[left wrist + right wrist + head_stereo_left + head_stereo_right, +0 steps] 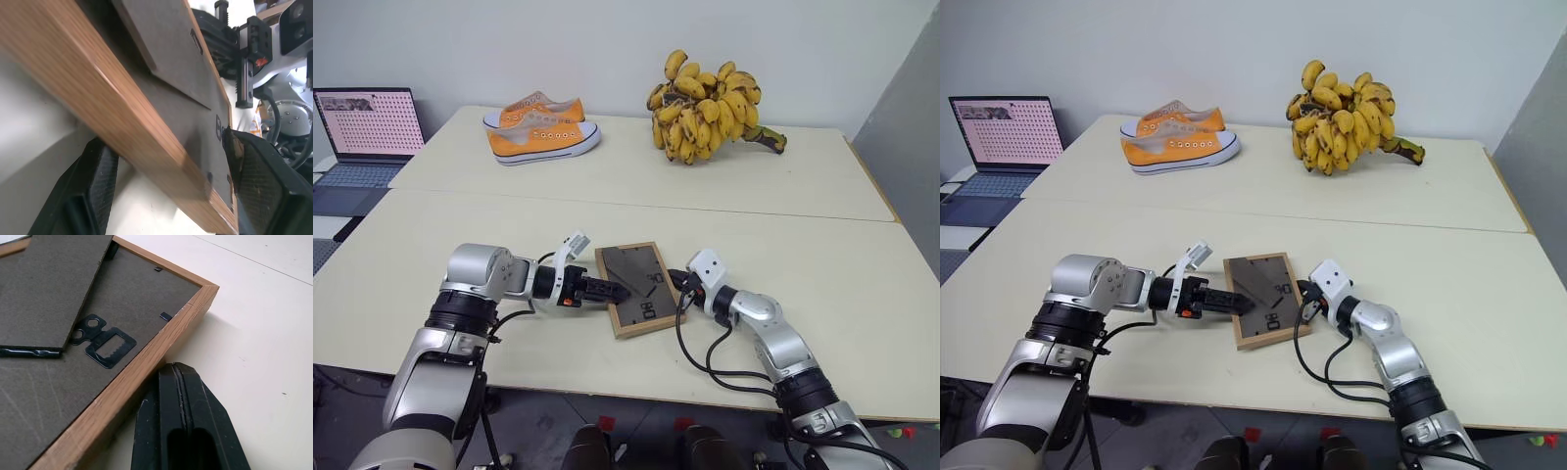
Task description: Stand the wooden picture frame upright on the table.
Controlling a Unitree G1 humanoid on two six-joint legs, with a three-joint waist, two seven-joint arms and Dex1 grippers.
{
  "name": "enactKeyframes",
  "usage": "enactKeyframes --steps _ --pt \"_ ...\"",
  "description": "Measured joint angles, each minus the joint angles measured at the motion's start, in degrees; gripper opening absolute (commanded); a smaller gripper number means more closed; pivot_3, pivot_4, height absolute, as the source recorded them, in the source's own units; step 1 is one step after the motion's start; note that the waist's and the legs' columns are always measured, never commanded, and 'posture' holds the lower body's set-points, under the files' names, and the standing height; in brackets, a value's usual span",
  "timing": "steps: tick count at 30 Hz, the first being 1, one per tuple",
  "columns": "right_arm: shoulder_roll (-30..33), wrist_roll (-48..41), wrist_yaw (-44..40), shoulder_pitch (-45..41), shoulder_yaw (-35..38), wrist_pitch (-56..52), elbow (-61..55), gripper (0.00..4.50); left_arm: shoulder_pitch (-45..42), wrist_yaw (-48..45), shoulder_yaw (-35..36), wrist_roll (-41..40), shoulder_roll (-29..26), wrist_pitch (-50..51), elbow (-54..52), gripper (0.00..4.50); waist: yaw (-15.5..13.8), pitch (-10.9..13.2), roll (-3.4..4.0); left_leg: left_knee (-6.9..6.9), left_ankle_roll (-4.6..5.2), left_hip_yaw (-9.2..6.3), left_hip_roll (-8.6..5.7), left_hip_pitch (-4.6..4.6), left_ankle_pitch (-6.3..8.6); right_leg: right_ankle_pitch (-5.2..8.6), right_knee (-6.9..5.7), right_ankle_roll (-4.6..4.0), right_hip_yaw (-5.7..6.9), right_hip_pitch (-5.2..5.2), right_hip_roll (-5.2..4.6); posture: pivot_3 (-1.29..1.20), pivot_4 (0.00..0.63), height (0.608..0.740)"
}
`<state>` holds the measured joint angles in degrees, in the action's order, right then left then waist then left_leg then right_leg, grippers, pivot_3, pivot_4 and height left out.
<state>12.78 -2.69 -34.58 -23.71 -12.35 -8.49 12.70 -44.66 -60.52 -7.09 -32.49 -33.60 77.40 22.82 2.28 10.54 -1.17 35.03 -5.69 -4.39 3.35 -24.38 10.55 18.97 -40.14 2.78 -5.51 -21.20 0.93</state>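
While the wooden picture frame (637,288) lies back-up, left tool (619,291) straddles it apart, right tool (679,281) together.

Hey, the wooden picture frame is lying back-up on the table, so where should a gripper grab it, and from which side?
Probably a long wooden rail, clamped across its thickness from the side. The wooden picture frame lies flat, back up, so only its edges offer purchase. The left gripper already straddles the left rail with open jaws. The right gripper, shut, sits against the opposite rail on the table.

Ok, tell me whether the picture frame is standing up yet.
Not yet. The wooden picture frame lies flat on the table, its dark grey back and hanger facing up.
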Motion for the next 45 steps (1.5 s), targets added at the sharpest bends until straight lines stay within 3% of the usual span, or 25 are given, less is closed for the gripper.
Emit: enactKeyframes --steps 5,11,22,27,30,38,43,45 --pt "1.5 1.2 -0.3 0.1 -0.2 0.6 -0.5 0.0 0.7 1.4 1.3 -0.7 0.0 2.0 -1.3 3.44 0.0 0.0 0.0 0.0 0.0 0.0 0.0 -0.01 0.0 0.0 0.0 0.0 -0.02 -0.01 0.0 0.0 0.15 0.74" --pt "7.9 1.1 -1.7 1.1 2.4 1.1 -1.2 0.0 5.9 3.8 5.2 -3.7 -5.4 9.5 -10.0 3.44 0.5 0.0 0.0 -0.04 0.0 0.0 0.03 0.0 0.0 0.01 -0.01 -0.01 0.0 -0.03 0.01 0.0 0.15 0.74" --pt "5.5 1.0 -1.5 1.8 2.8 1.5 -1.2 0.0 6.8 16.8 15.8 -5.3 5.8 14.8 -12.9 3.44 0.6 0.0 0.0 0.0 0.0 0.0 0.03 0.01 0.0 0.0 -0.04 -0.01 -0.01 -0.01 0.0 0.0 0.15 0.74" --pt "5.8 1.2 -1.9 1.2 2.1 1.3 -1.2 0.0 9.1 25.8 21.6 -11.1 6.4 14.8 -14.4 3.44 1.0 0.0 0.0 -0.01 0.0 0.0 0.05 0.02 0.0 0.0 -0.05 -0.01 -0.02 -0.02 0.0 0.0 0.15 0.74" --pt "7.2 1.2 -2.7 1.3 2.2 1.3 -1.4 0.0 12.9 35.9 26.6 -19.6 5.4 14.6 -15.9 3.44 1.0 0.0 0.0 -0.01 -0.01 0.0 0.05 0.02 0.0 0.0 -0.04 -0.01 -0.04 -0.01 -0.02 0.0 0.15 0.74" --pt "9.2 1.0 -3.0 3.0 2.6 1.6 -2.9 0.0 21.2 62.6 29.5 -50.5 5.4 14.3 -18.0 3.44 0.7 0.0 -0.02 0.02 -0.01 0.0 0.01 0.08 0.01 0.0 -0.05 0.0 -0.04 0.09 -0.11 0.0 0.15 0.74" --pt "9.6 1.3 -2.9 3.1 2.5 1.9 -2.9 0.0 27.2 83.8 19.1 -76.2 2.4 1.3 -20.9 3.44 0.2 0.0 -0.04 0.02 -0.01 0.0 0.01 0.09 0.01 0.0 -0.04 0.0 -0.07 0.1 -0.12 0.0 0.15 0.74" --pt "9.7 1.4 -2.8 3.3 2.5 1.8 -3.0 0.0 27.7 86.9 17.2 -78.9 2.4 -1.6 -21.9 3.44 -0.1 -0.1 -0.06 0.03 -0.01 0.0 -0.01 0.16 0.01 0.0 -0.04 0.0 -0.07 0.14 -0.1 0.0 0.15 0.74"
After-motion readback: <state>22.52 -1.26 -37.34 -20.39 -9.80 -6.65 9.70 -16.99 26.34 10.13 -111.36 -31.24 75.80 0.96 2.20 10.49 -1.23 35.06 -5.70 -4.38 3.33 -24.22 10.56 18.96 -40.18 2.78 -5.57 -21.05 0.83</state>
